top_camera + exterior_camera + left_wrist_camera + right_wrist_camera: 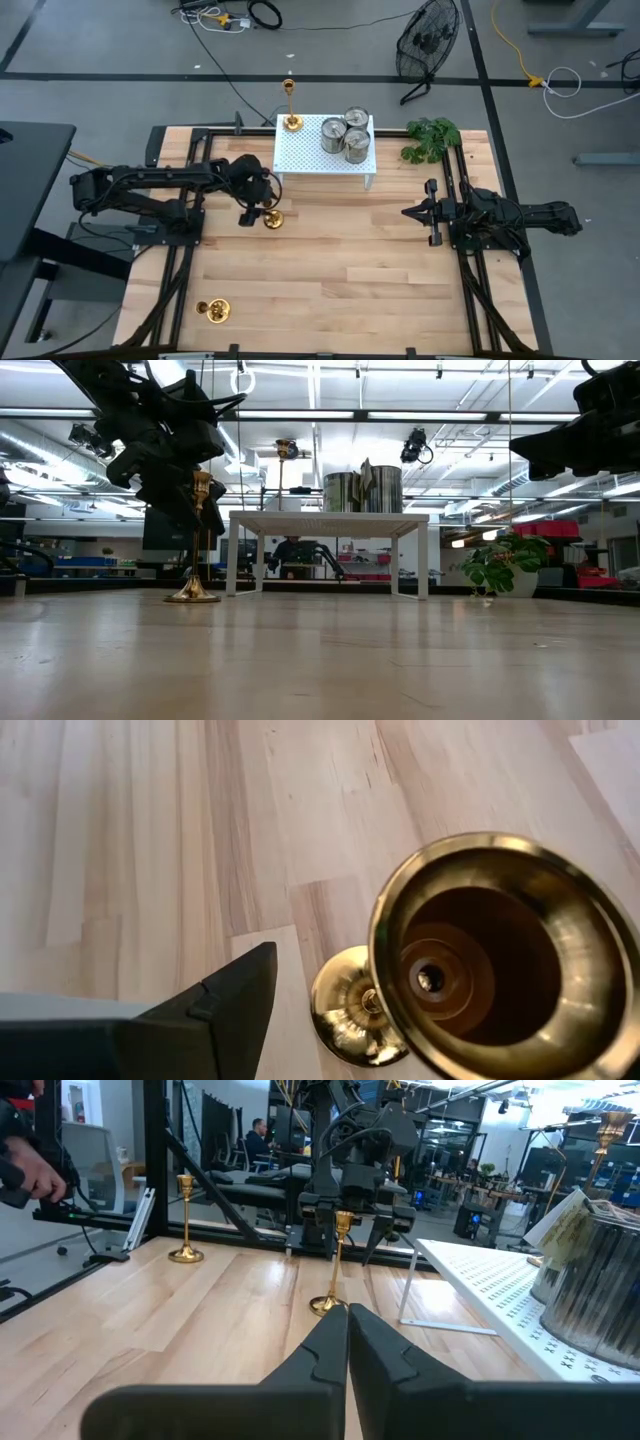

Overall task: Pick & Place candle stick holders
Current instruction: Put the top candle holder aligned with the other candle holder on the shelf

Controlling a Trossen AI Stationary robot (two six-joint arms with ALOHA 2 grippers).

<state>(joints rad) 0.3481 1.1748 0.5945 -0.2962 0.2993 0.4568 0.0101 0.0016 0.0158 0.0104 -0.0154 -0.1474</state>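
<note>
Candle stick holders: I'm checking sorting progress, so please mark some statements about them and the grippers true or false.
1. Three silver cans stand on the white rack. True.
2. All three gold holders are on the rack. False: only one gold holder stands at its corner; two are on the table.
3. The left gripper is at a standing gold holder on the table. True.
4. The right gripper is open. False: it is shut, holding nothing.

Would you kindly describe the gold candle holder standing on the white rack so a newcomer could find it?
Find the white perforated rack at the table's far edge. At its left corner stands a gold candle stick holder. It is the only gold one up there; the rack's other pieces are squat silver cans.
</note>
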